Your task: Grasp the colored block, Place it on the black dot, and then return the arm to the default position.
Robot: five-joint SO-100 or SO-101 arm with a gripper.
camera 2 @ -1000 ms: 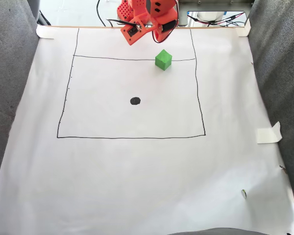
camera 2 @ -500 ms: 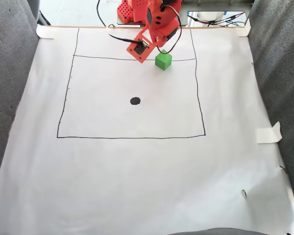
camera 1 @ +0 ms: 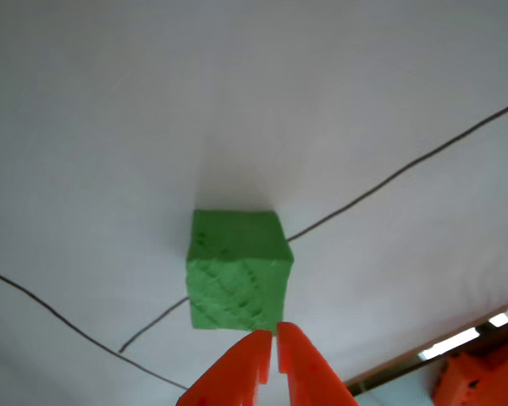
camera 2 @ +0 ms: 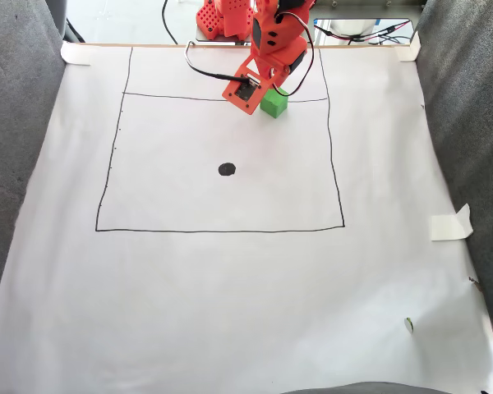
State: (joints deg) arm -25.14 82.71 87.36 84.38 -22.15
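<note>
soft, even daylight is washing over the white paper (camera 2: 230,287) in the fixed view. the other view is looking slightly hazy, the green block (camera 1: 237,271) casting a faint shadow behind itself.

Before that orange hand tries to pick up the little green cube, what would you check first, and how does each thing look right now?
1. Hand lined up with the green cube: ok, in the other view its tips point at the cube's near face.
2. Fingers spread wide enough to take the cube: not ok, the tips sit almost together and must open first.
3. Cube free and resting flat on the white paper: ok, nothing touches it yet.
4. Black dot uncovered: ok in the fixed view.
5. Way from cube to dot free of obstacles: ok, just paper and drawn lines.
6. Height of the hand above the paper: cannot tell.
</note>
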